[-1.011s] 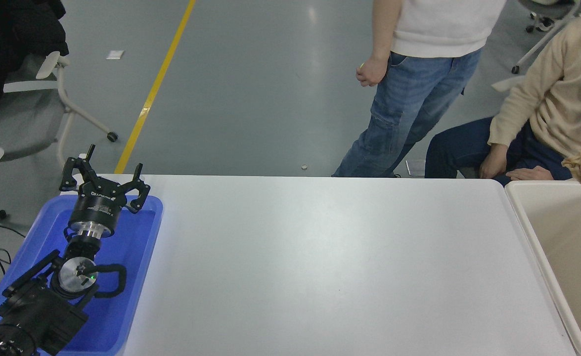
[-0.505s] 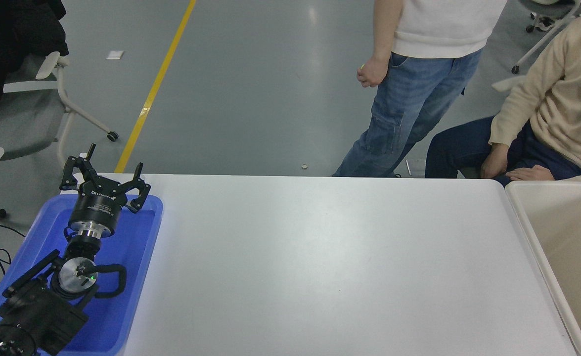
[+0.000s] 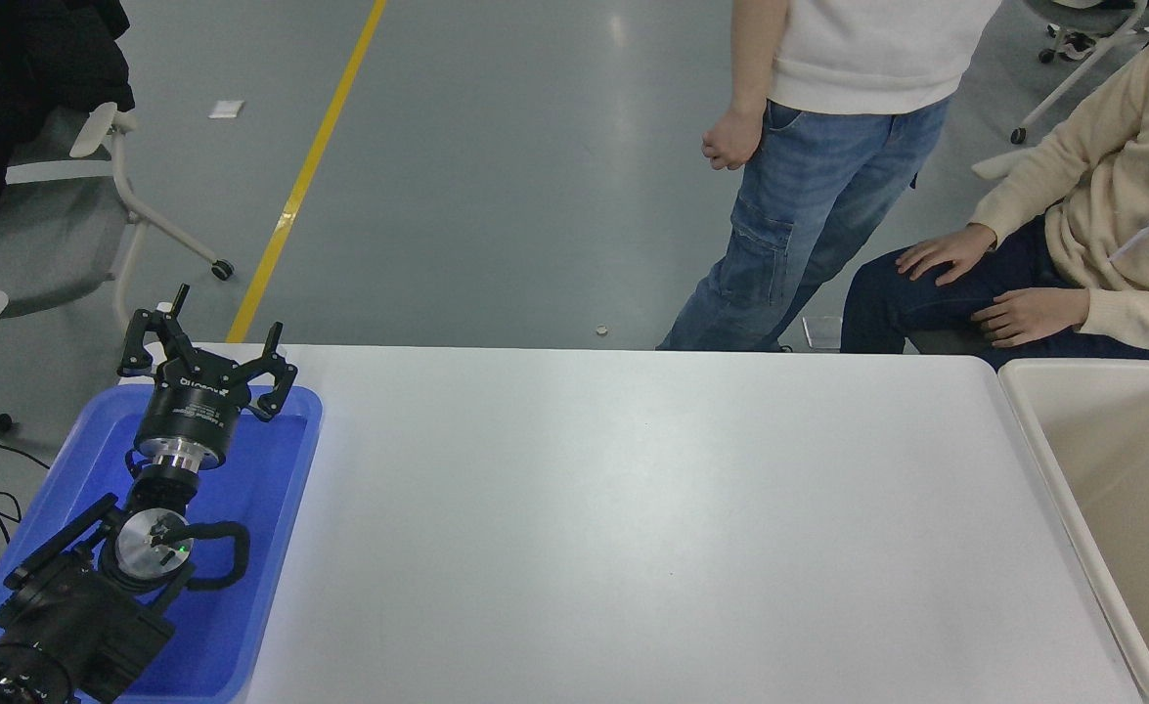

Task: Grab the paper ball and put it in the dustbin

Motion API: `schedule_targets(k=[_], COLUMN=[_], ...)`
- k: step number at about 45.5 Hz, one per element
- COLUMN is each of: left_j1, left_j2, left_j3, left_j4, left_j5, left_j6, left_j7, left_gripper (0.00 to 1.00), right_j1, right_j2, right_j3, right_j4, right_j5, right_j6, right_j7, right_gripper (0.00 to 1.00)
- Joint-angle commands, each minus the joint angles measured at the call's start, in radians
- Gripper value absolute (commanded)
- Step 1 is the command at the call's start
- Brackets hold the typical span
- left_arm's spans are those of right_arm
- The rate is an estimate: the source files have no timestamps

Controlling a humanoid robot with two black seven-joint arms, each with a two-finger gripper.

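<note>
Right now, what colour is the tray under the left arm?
Bright blue tray, seen in the head view.

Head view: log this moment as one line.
left claw open, parked over blue tray | right arm out of view | paper ball unseen | dustbin right

I see a shiny gray floor (image 3: 496, 176) past my white table (image 3: 633, 528). A yellow line (image 3: 305, 176) runs across it. A gray chair (image 3: 56, 225) on wheels stands at the left. Two people wait behind.
</note>
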Motion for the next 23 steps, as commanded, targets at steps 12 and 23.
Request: schedule_targets(k=[12, 23], left_j1=[0.0, 0.0], left_j2=[0.0, 0.0], left_j3=[0.0, 0.0], left_j4=[0.0, 0.0], left_j5=[0.0, 0.0], left_j6=[0.0, 0.0], left_j7=[-0.001, 0.0], left_gripper=[1.0, 1.0], right_j1=[-0.225, -0.237], right_j2=[0.134, 0.144], right_j3=[0.125, 0.123], right_j4=[-0.177, -0.177], right_j5=[0.002, 0.002], right_j6=[-0.158, -0.198], right_j7=[-0.001, -0.001], right_gripper=[0.0, 0.0])
